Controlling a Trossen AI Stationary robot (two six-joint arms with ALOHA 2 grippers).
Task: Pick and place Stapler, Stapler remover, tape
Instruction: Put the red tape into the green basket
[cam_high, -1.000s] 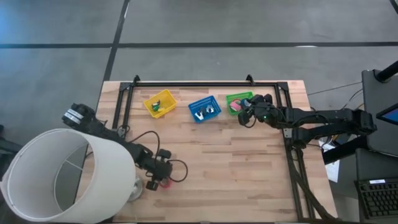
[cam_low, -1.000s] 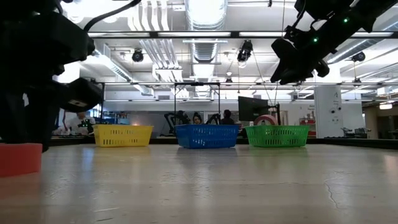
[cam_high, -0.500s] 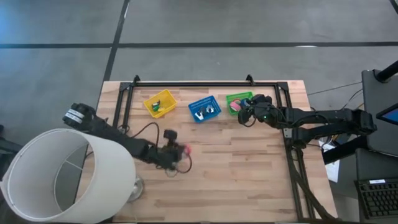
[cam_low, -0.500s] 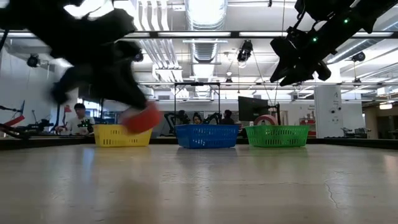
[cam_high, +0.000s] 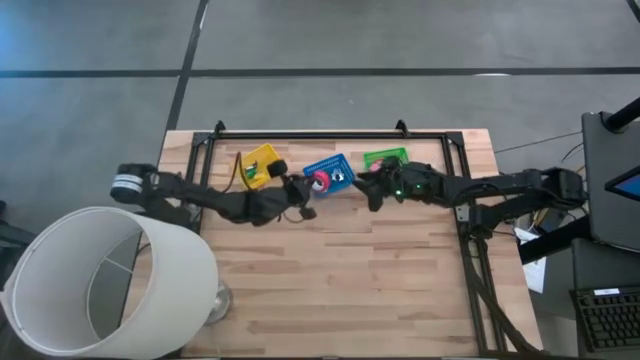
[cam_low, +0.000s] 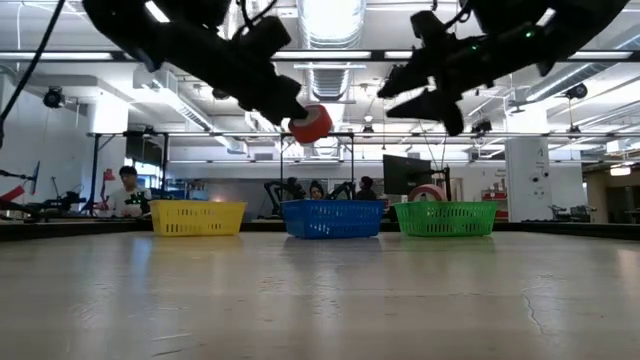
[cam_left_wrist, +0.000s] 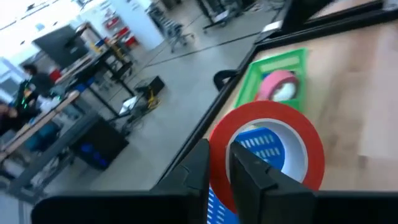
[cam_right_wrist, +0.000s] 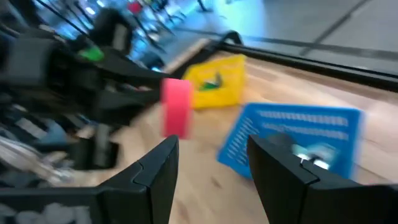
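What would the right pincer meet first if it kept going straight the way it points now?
Probably the red tape roll held by the left pincer: the open right pincer points toward it above the blue basket. Depth is uncertain.

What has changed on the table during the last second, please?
The left gripper lifted a red tape roll from the near left of the table and carried it above the blue basket. The right gripper shifted slightly toward it. All three baskets stayed put.
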